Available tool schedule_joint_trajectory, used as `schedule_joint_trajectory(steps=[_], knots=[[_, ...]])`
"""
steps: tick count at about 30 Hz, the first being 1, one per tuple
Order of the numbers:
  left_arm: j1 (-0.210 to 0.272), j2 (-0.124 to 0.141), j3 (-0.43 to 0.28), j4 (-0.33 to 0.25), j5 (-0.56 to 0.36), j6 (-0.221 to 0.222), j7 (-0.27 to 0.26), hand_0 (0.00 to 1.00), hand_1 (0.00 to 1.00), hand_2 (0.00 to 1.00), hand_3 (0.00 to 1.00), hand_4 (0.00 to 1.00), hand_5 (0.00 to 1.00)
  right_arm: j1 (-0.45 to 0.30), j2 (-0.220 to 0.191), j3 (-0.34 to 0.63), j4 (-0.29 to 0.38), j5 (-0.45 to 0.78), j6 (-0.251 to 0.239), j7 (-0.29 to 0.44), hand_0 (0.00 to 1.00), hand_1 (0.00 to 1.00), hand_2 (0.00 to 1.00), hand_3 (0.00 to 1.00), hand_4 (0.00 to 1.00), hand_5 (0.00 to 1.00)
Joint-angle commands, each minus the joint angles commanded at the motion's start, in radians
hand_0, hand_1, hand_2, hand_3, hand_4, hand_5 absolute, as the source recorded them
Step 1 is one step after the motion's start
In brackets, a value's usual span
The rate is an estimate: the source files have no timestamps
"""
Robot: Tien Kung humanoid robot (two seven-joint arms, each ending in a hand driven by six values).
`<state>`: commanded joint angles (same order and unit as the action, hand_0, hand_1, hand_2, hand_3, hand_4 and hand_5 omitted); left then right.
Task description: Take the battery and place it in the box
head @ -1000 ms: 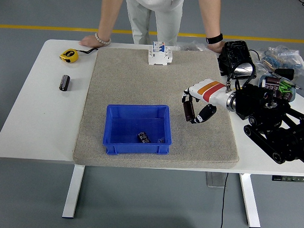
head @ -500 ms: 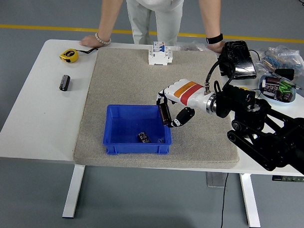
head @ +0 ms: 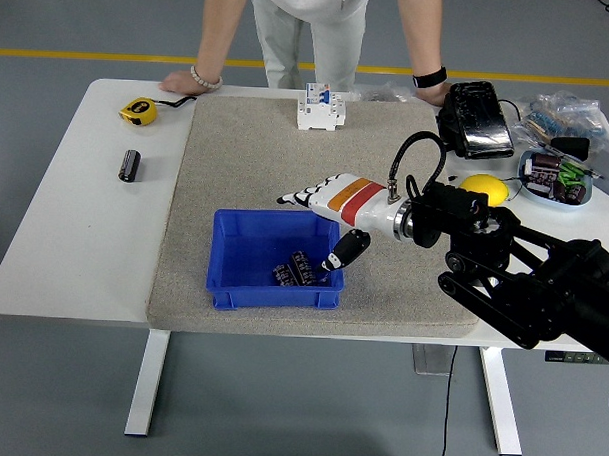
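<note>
Spread wide and empty over the blue box (head: 229,253): right hand (head: 320,221), fingers splayed, thumb hanging at the right rim. Just below the palm, inside the box, the battery (head: 302,267), lying beside a second dark cell (head: 283,274). Likely rigid, smooth, fairly light; best pinched across the barrel's middle. No readable label or writing at this size.

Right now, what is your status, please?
Right hand open over the blue box. Two batteries lie inside; a third battery sits on the table's left. Nothing in the way.
</note>
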<state>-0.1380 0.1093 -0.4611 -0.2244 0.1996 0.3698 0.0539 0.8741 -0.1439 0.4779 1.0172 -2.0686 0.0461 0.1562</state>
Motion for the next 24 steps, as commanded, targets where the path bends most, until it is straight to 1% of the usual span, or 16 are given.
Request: schedule_joint_trajectory(steps=[3,6,7,9,10,12,13,14,17,18,19,21,23,24], knots=[[-0.001,-0.001,0.001,0.000,-0.003,0.001,0.000,0.711,0.635,0.756,0.707,0.730,0.526,-0.004,-0.007,0.025,-0.003,-0.008,0.003,0.001,0.809,0.802,0.910,0.998,0.998,0.394],[0.000,-0.001,0.005,0.000,-0.010,0.001,-0.002,0.711,0.635,0.756,0.707,0.730,0.526,-0.018,-0.012,0.087,-0.019,-0.022,0.004,0.000,0.809,0.802,0.910,0.998,0.998,0.394],[0.000,-0.001,0.006,0.000,-0.012,0.001,-0.002,0.711,0.635,0.756,0.707,0.730,0.526,-0.027,-0.009,0.119,-0.032,-0.025,0.002,-0.006,0.796,0.792,0.875,0.963,0.998,0.400],[0.002,-0.002,0.006,0.000,-0.014,0.002,-0.002,0.711,0.635,0.756,0.707,0.730,0.526,-0.044,-0.004,0.178,-0.058,0.003,-0.008,-0.013,0.796,0.792,0.875,0.963,0.998,0.400],[0.002,-0.002,0.005,0.000,-0.014,0.002,-0.002,0.711,0.635,0.756,0.707,0.730,0.526,-0.046,-0.003,0.188,-0.061,0.008,-0.010,-0.013,0.796,0.792,0.875,0.963,0.998,0.400],[0.003,-0.003,0.006,0.000,-0.015,0.002,-0.002,0.711,0.635,0.756,0.707,0.730,0.526,-0.067,-0.001,0.249,-0.094,0.083,-0.043,-0.013,0.796,0.792,0.875,0.963,0.998,0.400],[0.003,-0.003,0.006,0.000,-0.015,0.002,-0.001,0.711,0.634,0.756,0.706,0.730,0.526,-0.074,-0.003,0.270,-0.102,0.117,-0.048,-0.010,0.784,0.779,0.839,0.897,0.998,0.419],[0.003,-0.003,0.006,0.000,-0.015,0.002,0.000,0.711,0.634,0.756,0.706,0.730,0.526,-0.085,-0.009,0.289,-0.105,0.152,-0.049,-0.004,0.784,0.779,0.839,0.897,0.998,0.419],[0.003,-0.003,0.013,-0.001,-0.023,0.002,-0.002,0.711,0.634,0.756,0.706,0.730,0.526,-0.120,-0.040,0.326,-0.090,0.278,-0.052,0.018,0.784,0.779,0.839,0.897,0.998,0.419],[0.003,-0.004,0.015,-0.001,-0.027,0.002,-0.004,0.711,0.634,0.756,0.706,0.730,0.526,-0.136,-0.057,0.334,-0.076,0.323,-0.057,0.028,0.784,0.779,0.839,0.897,0.998,0.419],[0.002,-0.004,0.017,-0.001,-0.031,0.002,-0.005,0.710,0.633,0.756,0.706,0.730,0.527,-0.152,-0.071,0.340,-0.064,0.362,-0.061,0.038,0.798,0.783,0.835,0.901,0.998,0.588],[0.002,-0.004,0.018,0.000,-0.033,0.001,-0.007,0.710,0.633,0.756,0.706,0.730,0.527,-0.179,-0.087,0.353,-0.047,0.446,-0.072,0.056,0.798,0.783,0.835,0.901,0.998,0.588],[0.000,-0.005,0.018,0.000,-0.033,0.000,-0.008,0.710,0.633,0.756,0.706,0.730,0.527,-0.220,-0.090,0.383,-0.028,0.531,-0.092,0.091,0.798,0.783,0.835,0.901,0.998,0.588],[0.000,-0.005,0.018,0.001,-0.033,0.000,-0.008,0.710,0.633,0.756,0.706,0.730,0.527,-0.236,-0.088,0.396,-0.022,0.570,-0.092,0.104,0.798,0.783,0.835,0.901,0.998,0.588]])
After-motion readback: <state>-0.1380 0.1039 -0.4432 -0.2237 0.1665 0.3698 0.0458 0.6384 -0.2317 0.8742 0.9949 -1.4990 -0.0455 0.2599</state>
